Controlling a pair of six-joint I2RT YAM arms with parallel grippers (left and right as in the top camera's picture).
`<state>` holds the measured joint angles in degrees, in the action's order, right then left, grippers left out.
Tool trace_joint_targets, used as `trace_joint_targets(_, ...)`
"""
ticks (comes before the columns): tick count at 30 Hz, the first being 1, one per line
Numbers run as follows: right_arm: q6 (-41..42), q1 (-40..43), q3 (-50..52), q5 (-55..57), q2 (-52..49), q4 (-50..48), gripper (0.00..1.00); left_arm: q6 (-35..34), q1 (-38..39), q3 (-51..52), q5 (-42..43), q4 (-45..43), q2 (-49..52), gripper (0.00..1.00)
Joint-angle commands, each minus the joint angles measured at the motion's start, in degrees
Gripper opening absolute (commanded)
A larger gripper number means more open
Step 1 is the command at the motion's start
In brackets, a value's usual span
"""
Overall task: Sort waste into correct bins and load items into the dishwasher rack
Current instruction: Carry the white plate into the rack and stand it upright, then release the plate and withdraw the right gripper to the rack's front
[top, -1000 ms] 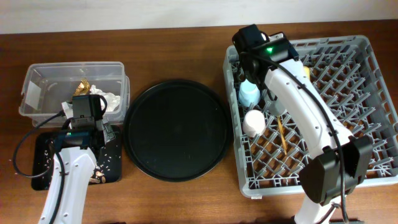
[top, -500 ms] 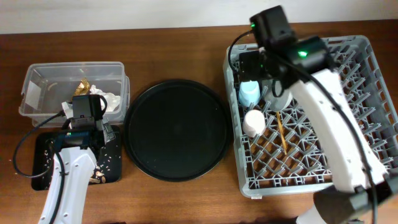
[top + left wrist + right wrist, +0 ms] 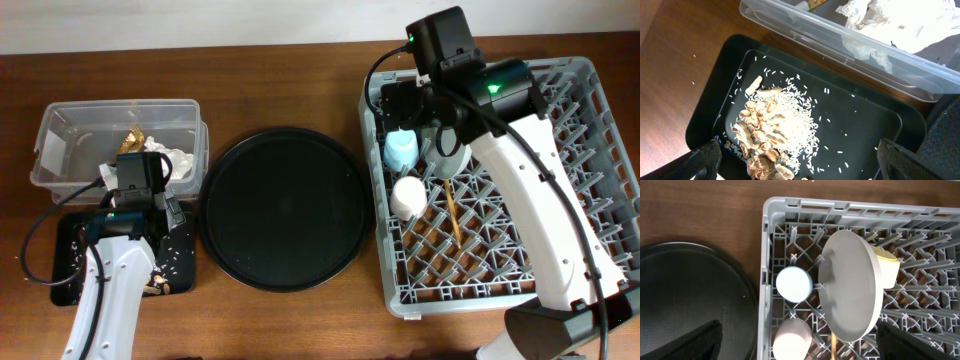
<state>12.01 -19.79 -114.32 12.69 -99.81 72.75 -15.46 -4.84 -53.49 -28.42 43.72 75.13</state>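
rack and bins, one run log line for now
right gripper open above rack | plate on edge, bowl, blue cup, pink cup, chopsticks in rack | left gripper open over tray of scraps | tissue in tub

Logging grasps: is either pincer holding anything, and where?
Nothing held: left pincer open over shallow black tray, right pincer open above grey plastic rack.

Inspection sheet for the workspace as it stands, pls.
Surface: wooden table, stray rice grains beside black tray.
Job's things: blue cup, pink cup, plate, yellow bowl, chopsticks in rack; tissue, wrapper in clear tub; food scraps in black tray.
Clutter: round black tray between tub and rack.
Grippers: left gripper open over black tray; right gripper open over rack.
Cables: black cable loops beside left arm.
Surroundings: pale wall behind table.
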Motion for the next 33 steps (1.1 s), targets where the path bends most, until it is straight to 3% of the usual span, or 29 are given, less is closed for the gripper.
trace_joint_targets(1,0.0,1.2,-0.3,-0.3,4.2,-0.2,0.98,0.1,-0.1,-0.7,0.4,0.1,0.0,0.99)
trace_joint_targets(14,-0.2,12.0,0.0,4.5,43.1,-0.1,0.98,0.1,-0.1,-0.7,0.4,0.0,0.0,0.99)
trace_joint_targets(18,-0.2,12.4,5.1,4.5,55.1,-0.2,0.98,0.1,-0.1,-0.7,0.4,0.0,0.0,0.99)
trace_joint_targets(26,0.5,13.2,40.9,3.1,82.9,-8.2,0.99,0.1,-0.1,-0.7,0.4,0.1,0.0,0.99)
trace_joint_targets(31,0.5,16.9,70.1,-2.7,94.9,-31.7,0.98,0.1,-0.1,-0.7,0.4,0.0,0.0,0.99)
trace_joint_targets(33,0.5,18.5,83.1,-7.2,98.3,-47.8,0.98,0.1,0.0,-0.7,0.4,0.1,0.0,0.99)
